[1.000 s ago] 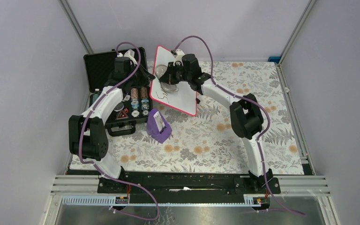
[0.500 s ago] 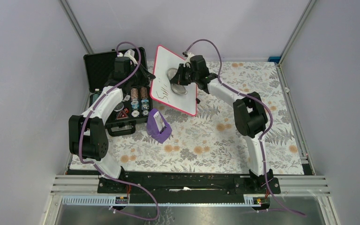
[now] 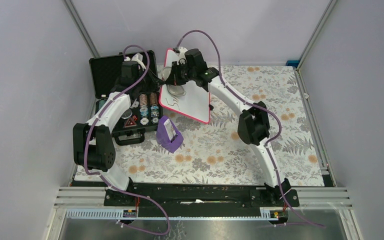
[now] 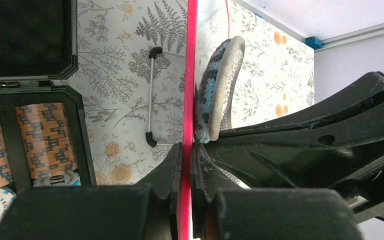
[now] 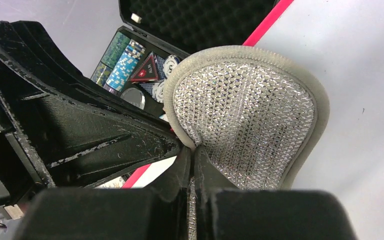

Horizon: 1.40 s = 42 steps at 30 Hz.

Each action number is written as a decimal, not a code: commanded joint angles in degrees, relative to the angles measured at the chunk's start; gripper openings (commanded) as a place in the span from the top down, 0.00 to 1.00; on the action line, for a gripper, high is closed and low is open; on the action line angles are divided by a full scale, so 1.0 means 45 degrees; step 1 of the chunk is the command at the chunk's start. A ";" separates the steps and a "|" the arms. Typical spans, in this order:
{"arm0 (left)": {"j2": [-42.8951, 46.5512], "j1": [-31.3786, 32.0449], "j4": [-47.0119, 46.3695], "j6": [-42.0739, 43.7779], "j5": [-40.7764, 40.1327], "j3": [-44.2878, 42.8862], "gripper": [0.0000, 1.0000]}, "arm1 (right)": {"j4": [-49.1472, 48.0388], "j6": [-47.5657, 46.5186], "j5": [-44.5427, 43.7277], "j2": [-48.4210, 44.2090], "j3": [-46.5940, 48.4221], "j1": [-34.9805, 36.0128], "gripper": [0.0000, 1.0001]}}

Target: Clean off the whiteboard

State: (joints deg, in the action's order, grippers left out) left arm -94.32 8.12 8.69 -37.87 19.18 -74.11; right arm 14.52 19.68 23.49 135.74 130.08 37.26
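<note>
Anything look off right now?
The whiteboard stands tilted, not flat, its red rim clamped by the left gripper while the right gripper holds a pad against it. Scribbles mark its lower left corner.

The surface (image 3: 215,150) is viewed from afar, above and behind the arm bases. The left hand (image 4: 186,150) and right hand (image 5: 192,150) are each viewed closely from behind; whiteboard (image 4: 192,50), pad (image 5: 245,110) and case (image 5: 195,20) ahead are shared by all views.
</note>
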 commanded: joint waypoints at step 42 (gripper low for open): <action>0.0289 0.0813 -0.0044 -0.0379 0.2070 0.0274 1.00 | -0.2738 -0.0432 0.0430 -0.2609 -0.7254 0.0606 1.00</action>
State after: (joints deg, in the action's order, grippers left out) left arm -94.11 8.19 7.62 -38.37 19.88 -73.47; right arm -1.56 13.69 22.02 121.58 102.48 39.31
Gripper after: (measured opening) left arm 0.058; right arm 0.022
